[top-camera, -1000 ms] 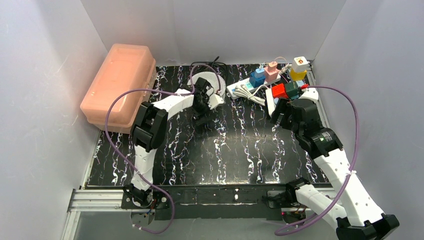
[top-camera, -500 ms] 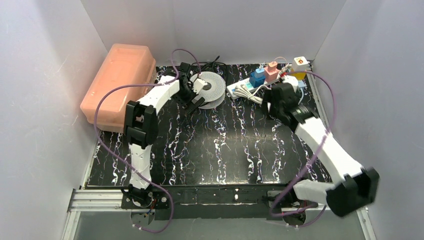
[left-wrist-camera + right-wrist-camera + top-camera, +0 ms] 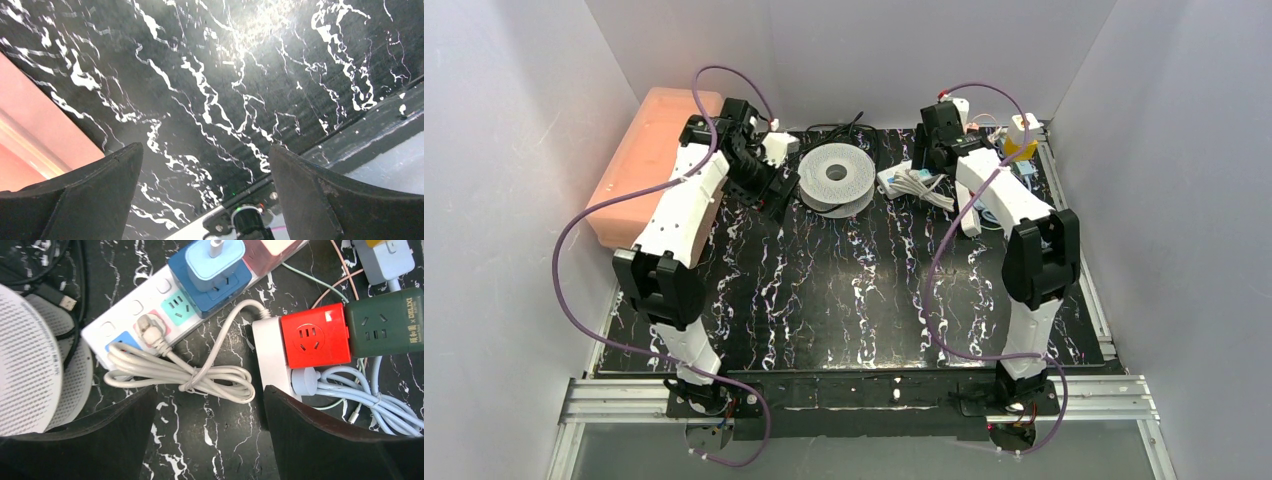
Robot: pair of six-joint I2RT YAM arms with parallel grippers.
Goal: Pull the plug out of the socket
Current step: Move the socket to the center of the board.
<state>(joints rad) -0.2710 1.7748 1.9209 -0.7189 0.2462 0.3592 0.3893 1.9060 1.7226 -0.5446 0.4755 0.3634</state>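
Below the right gripper (image 3: pixel 209 405), whose jaws stand wide apart around nothing, the white plug (image 3: pixel 148 328) sits in a pinkish socket of the white power strip (image 3: pixel 131 307), its cord (image 3: pixel 200 377) tied in a loose bundle alongside. We judge the plug light, hard and smooth, held only by friction. We would pinch its body, not the soft cord, as the light strip may lift. Our left gripper (image 3: pixel 205 150) hangs over the worktop (image 3: pixel 225 75), jaws spread and empty. We read only "DELIXI", on the green cube (image 3: pixel 385 325).
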